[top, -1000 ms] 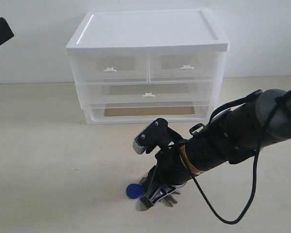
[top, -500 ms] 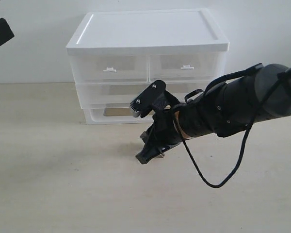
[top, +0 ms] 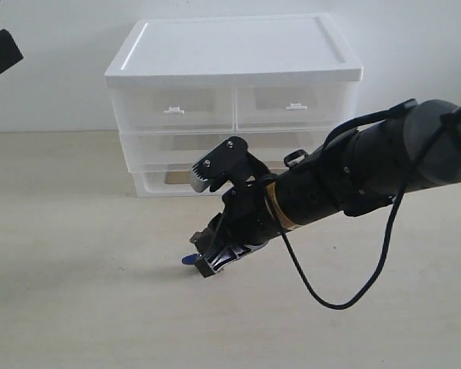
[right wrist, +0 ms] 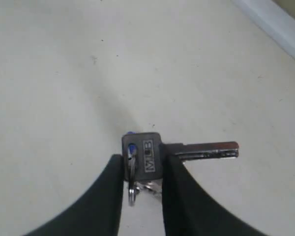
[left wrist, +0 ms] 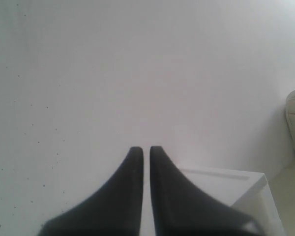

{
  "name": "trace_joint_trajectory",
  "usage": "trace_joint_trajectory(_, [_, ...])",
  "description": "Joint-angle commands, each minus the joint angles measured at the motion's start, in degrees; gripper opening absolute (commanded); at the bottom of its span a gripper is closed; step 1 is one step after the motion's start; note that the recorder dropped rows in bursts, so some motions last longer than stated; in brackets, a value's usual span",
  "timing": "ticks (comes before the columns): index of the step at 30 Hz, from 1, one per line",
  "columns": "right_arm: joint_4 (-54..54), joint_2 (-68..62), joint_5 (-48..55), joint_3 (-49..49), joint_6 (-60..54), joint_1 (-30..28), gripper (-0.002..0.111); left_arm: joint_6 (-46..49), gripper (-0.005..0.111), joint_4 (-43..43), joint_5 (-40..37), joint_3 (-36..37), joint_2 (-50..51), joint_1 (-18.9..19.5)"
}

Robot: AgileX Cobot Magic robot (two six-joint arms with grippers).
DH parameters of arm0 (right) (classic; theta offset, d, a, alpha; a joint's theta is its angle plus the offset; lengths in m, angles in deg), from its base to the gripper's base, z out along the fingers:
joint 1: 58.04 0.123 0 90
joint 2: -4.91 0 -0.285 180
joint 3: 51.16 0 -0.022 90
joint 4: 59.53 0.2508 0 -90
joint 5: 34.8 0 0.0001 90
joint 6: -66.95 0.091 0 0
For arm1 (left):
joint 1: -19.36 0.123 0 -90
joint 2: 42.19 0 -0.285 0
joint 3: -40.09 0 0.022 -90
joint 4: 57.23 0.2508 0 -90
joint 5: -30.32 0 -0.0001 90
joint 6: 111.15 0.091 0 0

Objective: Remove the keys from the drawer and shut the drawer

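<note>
Keys (right wrist: pixel 146 156) clamped in my right gripper (right wrist: pixel 142 169), low over the middle of the tabletop (top: pixel 77 292) for setting down. Drawer (top: pixel 296 106) at the far edge looks shut; my left gripper (left wrist: pixel 146 150), closed and empty, hangs aloft.

Only legible txt: stamped letters on square head of one of the keys (right wrist: pixel 148 156), approx. "MLB", turned sideways, in a frame; somewhat blurry.

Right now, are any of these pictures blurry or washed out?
Exterior view: even light, with a faint shadow on the table under the right end effector. Left wrist view: the left end effector is dark and blurred against a bright wall. Right wrist view: the keys are slightly blurred.
</note>
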Motion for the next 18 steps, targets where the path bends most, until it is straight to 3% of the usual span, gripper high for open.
trace_joint_trajectory(1, [-0.11,1.28,4.59,-0.32,0.89,-0.12,0.000,0.30,0.004,-0.83,-0.44,0.23,-0.41,0.18])
trace_joint_trajectory(12, [-0.11,1.28,3.14,-0.32,1.25,-0.12,0.001,0.30,0.004,-0.83,-0.44,0.23,-0.41,0.18])
trace_joint_trajectory(14, [-0.11,1.28,4.76,-0.32,2.12,-0.12,0.009,0.30,0.004,-0.83,-0.44,0.23,-0.41,0.18])
trace_joint_trajectory(18, [-0.11,1.28,6.12,-0.32,2.76,-0.12,0.039,0.30,0.004,-0.83,-0.44,0.23,-0.41,0.18])
